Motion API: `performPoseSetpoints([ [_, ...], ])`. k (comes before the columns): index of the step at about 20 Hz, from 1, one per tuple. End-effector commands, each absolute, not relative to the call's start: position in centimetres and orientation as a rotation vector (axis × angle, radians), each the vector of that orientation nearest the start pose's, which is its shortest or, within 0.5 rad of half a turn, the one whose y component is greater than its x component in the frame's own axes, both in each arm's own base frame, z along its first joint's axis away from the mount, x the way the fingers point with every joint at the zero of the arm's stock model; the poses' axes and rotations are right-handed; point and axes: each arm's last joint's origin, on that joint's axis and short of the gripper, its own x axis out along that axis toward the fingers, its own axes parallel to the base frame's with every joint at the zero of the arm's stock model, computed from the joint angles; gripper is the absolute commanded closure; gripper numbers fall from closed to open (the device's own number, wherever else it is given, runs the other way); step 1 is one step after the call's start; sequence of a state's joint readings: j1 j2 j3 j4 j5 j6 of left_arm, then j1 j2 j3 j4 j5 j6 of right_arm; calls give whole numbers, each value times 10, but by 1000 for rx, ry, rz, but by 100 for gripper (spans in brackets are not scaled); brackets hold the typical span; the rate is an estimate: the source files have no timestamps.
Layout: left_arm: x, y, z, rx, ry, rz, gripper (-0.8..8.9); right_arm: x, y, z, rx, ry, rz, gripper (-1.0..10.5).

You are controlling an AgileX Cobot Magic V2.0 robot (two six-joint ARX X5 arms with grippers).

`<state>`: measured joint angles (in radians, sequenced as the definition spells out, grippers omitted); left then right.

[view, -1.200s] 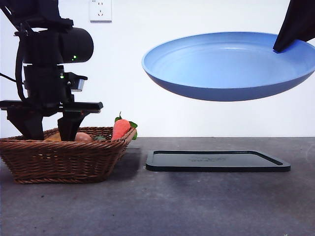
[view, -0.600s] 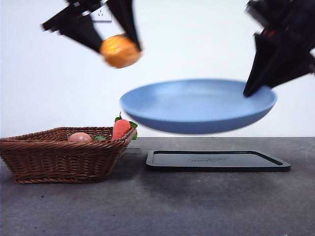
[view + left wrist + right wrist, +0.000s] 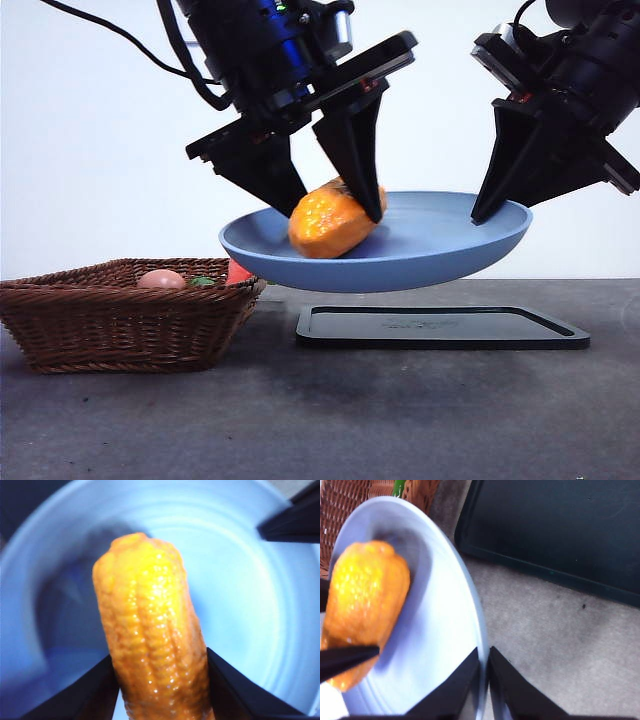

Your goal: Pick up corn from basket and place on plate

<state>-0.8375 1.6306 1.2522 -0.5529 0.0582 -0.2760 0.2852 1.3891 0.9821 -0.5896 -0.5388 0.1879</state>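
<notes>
- The left gripper [image 3: 335, 205] is clamping the corn [image 3: 334, 220], one black jaw pressing on each long side of the cob.
- The corn is hanging just over the plate [image 3: 440, 245], low inside the rim on the basket side; whether it is touching the plate floor is not clear from these views.
- In the left wrist view the corn [image 3: 152, 650] is running lengthwise out from between the jaws, its free rounded end pointing across the blue plate [image 3: 260, 605].
- From the front the cob is lying tilted, one end lower than the other.
- The right gripper [image 3: 484, 680] is pinching the plate rim [image 3: 477, 630] between closed jaws and is holding the plate in the air above the black tray [image 3: 440, 327].
- The basket [image 3: 120, 320] is sitting on the table [image 3: 320, 420] beside the tray, with a pink egg-shaped toy [image 3: 163, 279] inside.
- Judgement: the release is what remains, and the plate is lying directly under the cob, so spreading the jaws should drop it in.
</notes>
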Motion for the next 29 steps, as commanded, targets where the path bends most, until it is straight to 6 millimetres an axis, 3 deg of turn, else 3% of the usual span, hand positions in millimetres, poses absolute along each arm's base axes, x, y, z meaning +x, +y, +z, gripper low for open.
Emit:
performPoseSetpoints([
  [1,227,-264,254,140,988,-714,638,260,94,248,309,1070,681,942],
  [4,227,-264,253,144,992,-714,514,260,94,248,310,1071,679,942],
  [11,224,-262,257,150,987,-720,470,258,93,247,319,1096,670,942],
  [15,217,-253,278,137,932,-742,470,258,93,246,334,1109,659,942],
  [20,197,-231,318,107,822,-779,471,263,91,241,364,1132,625,942],
  [24,175,-205,353,69,716,-807,471,289,79,231,405,1162,557,942],
  [29,150,-176,381,38,626,-822,472,343,67,220,439,1172,486,942],
])
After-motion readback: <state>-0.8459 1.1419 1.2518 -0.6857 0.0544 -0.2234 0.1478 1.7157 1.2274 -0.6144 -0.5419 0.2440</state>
